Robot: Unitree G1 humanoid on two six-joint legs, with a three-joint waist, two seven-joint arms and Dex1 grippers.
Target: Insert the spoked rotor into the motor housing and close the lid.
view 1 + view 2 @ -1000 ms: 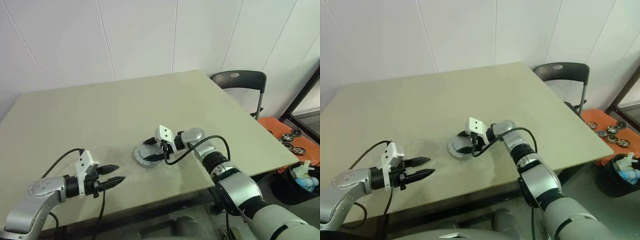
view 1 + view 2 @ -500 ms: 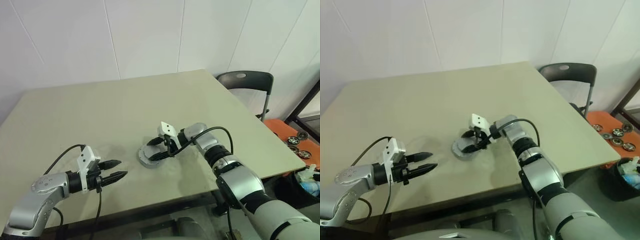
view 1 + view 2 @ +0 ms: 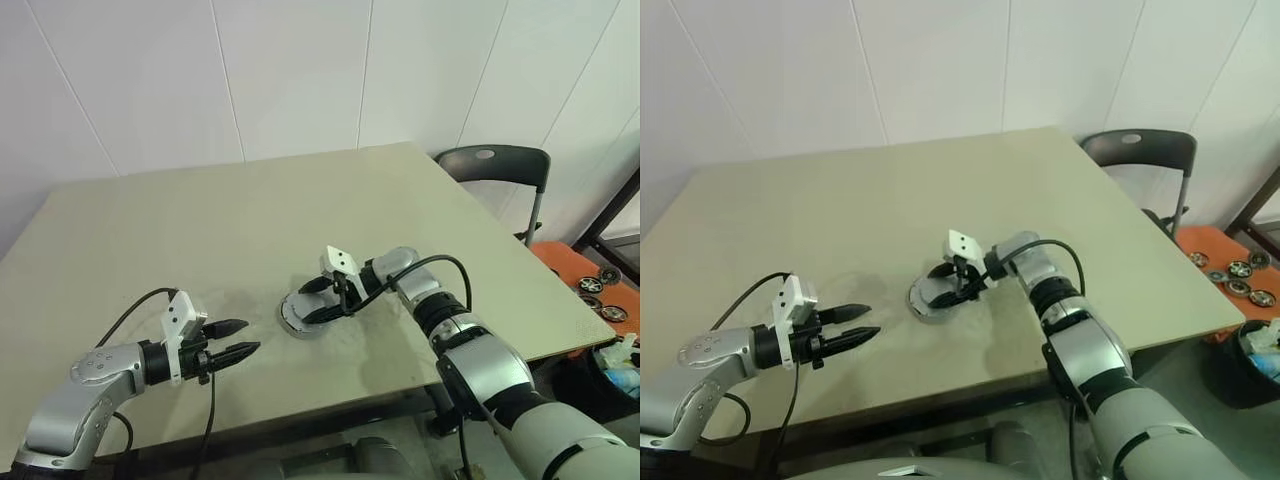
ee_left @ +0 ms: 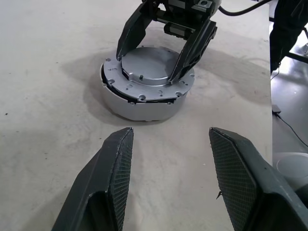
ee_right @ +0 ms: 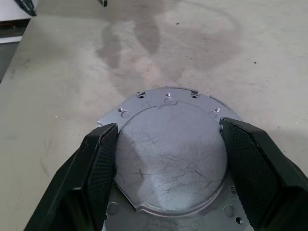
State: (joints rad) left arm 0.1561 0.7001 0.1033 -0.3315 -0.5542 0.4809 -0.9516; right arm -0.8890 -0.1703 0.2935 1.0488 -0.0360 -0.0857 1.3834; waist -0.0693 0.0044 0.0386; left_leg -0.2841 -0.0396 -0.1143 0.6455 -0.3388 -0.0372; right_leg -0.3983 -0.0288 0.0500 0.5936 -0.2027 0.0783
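Note:
The motor housing (image 3: 298,328), a short silvery round cup, stands near the middle of the table. The lid (image 4: 149,67), a flat grey disc with a raised centre, lies on top of it, with a thin dark gap along one side. My right gripper (image 3: 308,302) reaches over it from the right, and its fingers (image 5: 96,168) press against both sides of the lid's raised centre. My left gripper (image 3: 250,336) hovers open and empty over the table's front left, pointing at the housing from a short way off. The spoked rotor is hidden.
The beige table (image 3: 200,230) has its front edge close below my left arm. A dark chair (image 3: 490,160) stands past the far right corner. On the floor to the right are an orange tray (image 3: 585,270) with small wheels and a bin (image 3: 620,365).
The whole picture has shifted with the camera. My right wrist has rolled a little while staying on the lid. The left gripper keeps its place, still open.

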